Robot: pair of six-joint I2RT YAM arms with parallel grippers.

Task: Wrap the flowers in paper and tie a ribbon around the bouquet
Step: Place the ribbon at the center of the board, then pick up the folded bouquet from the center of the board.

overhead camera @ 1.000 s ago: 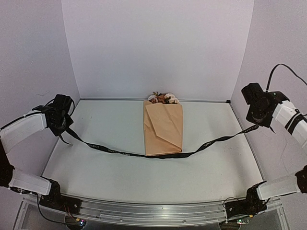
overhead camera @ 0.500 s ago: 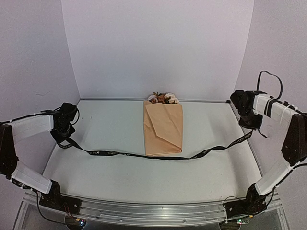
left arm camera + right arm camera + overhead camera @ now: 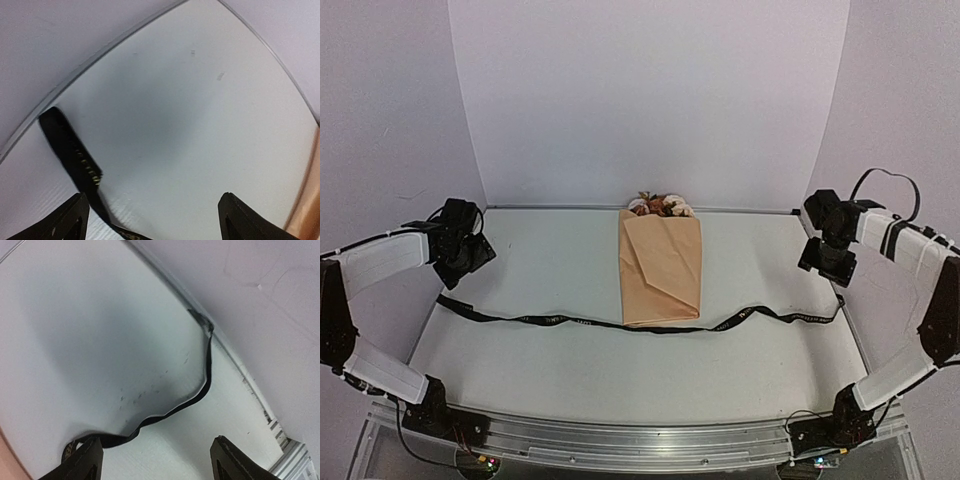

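Black left hand (image 3: pixel 472 252) is spread wide with nothing between its fingers, hanging over the left edge of the white tabletop (image 3: pixel 550 375). Same deal with the black right hand (image 3: pixel 825 262) on the other side: fingers apart, empty.

What the next move turns on, imo, is how the long narrow black ribbon with light lettering (image 3: pixel 560 321) lies. It's slack on the tabletop, long axis running 9 to 3 o'clock in the top view. Its left end sits at about 7 o'clock from the left hand, and its right end at roughly 5 o'clock from the right hand, close to the side wall. So each hand is nearer its own end, pretty much evenly.

The ribbon's middle crosses the near, narrow end of the tan kraft-paper cone bouquet (image 3: pixel 661 265). That lies 12 to 6, with cream, pink and brown blooms (image 3: pixel 660 205) poking out at 12. Can't tell if the ribbon goes over or under that tip. My guess: both hands leave the ribbon ends and go to the sides of the cone next.
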